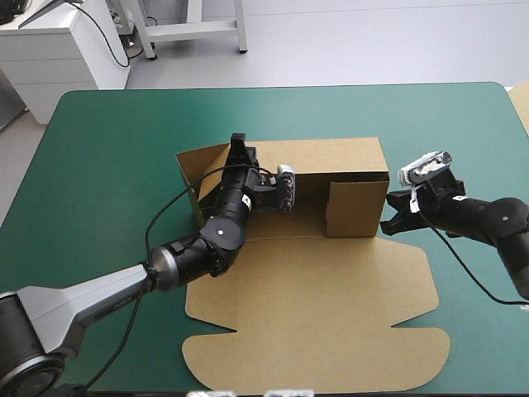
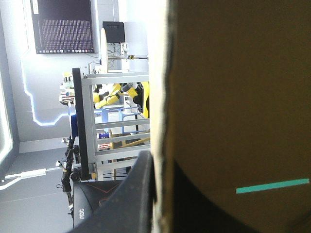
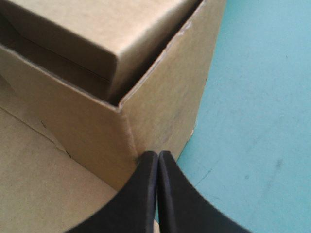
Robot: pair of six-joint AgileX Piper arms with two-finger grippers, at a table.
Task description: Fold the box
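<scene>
Running left-right, box (image 1: 331,157) (lid (image 1: 314,306) nearward)

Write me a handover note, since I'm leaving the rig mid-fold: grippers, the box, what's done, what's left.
Left gripper: shut on the box, on its back wall.
Right gripper: shut, empty, tips at the box's right near corner.
Done: back and side walls raised.
Left: likely securing the walls; the lid lies flat toward the near edge of the table.
</scene>
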